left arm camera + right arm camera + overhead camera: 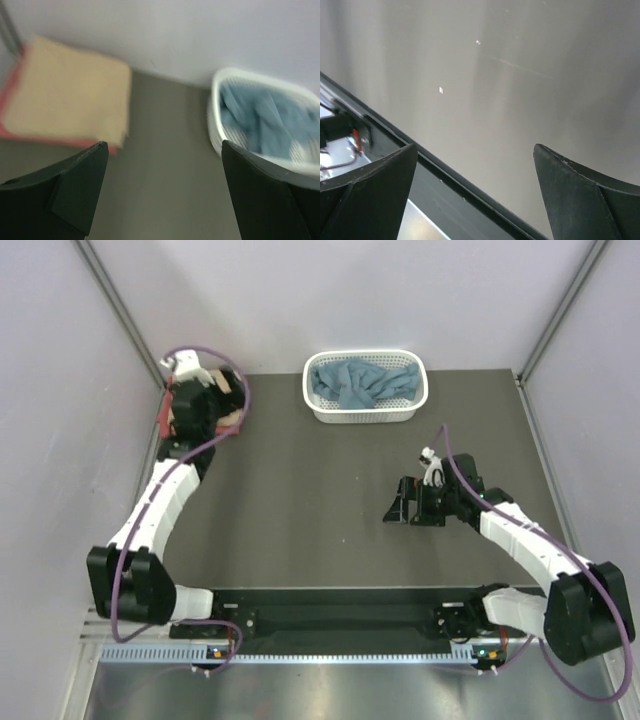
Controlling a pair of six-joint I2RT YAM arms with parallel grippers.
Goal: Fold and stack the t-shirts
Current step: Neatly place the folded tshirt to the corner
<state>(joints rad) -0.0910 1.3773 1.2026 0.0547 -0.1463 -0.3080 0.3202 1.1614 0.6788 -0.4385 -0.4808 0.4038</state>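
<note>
— So, which shirt is next?
— The dusty blue t-shirt (362, 383), crumpled inside the basket (365, 355). The tan t-shirt (70, 90) lies folded on the coral-red t-shirt (55, 141), left of the basket.
— Claws?
— Both are wide and empty: my left claw (164, 145) hovers over that stack and my right claw (475, 147) over the counter (300, 510) nearer than the basket. I'd pinch one top fold and lift slowly, so the basket stays put.
</note>
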